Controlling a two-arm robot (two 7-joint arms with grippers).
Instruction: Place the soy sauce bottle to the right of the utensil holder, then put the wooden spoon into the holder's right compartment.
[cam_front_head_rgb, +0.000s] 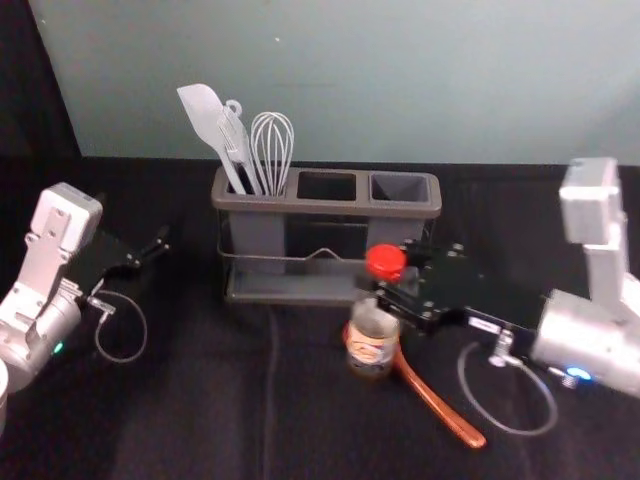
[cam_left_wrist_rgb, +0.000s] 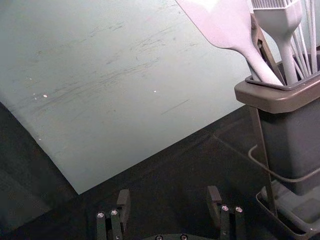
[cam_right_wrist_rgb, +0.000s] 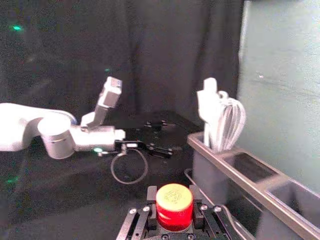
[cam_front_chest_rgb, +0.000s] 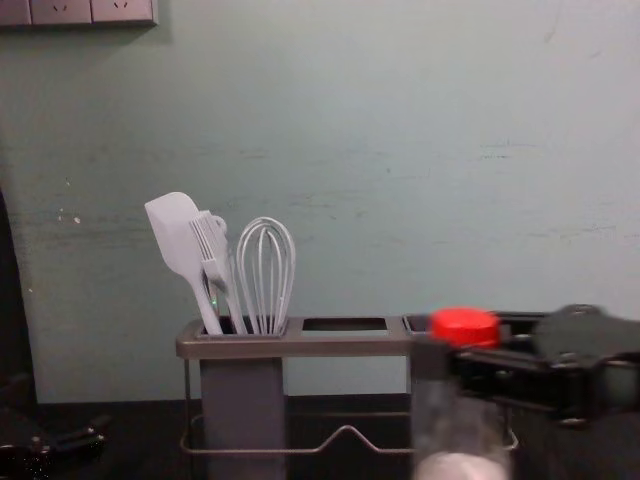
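In the head view my right gripper (cam_front_head_rgb: 392, 272) is shut on the neck of the soy sauce bottle (cam_front_head_rgb: 372, 340), just below its red cap, in front of the holder's right part. The right wrist view has the red cap (cam_right_wrist_rgb: 174, 206) between the fingers of my right gripper (cam_right_wrist_rgb: 174, 197). Partly behind the bottle lies the wooden spoon (cam_front_head_rgb: 440, 405), its handle slanting to the front right. The utensil holder (cam_front_head_rgb: 325, 208) carries white utensils at its left; its middle and right compartments are empty. My left gripper (cam_front_head_rgb: 160, 244) idles left of the holder; in its wrist view this gripper (cam_left_wrist_rgb: 169, 196) is open.
A pale wall (cam_front_head_rgb: 350, 80) rises behind the holder. The holder's wire rail (cam_front_chest_rgb: 345, 430) runs along its front, near the bottle. White spatula (cam_front_chest_rgb: 178, 235), brush and whisk (cam_front_chest_rgb: 265, 275) stand up above the rim.
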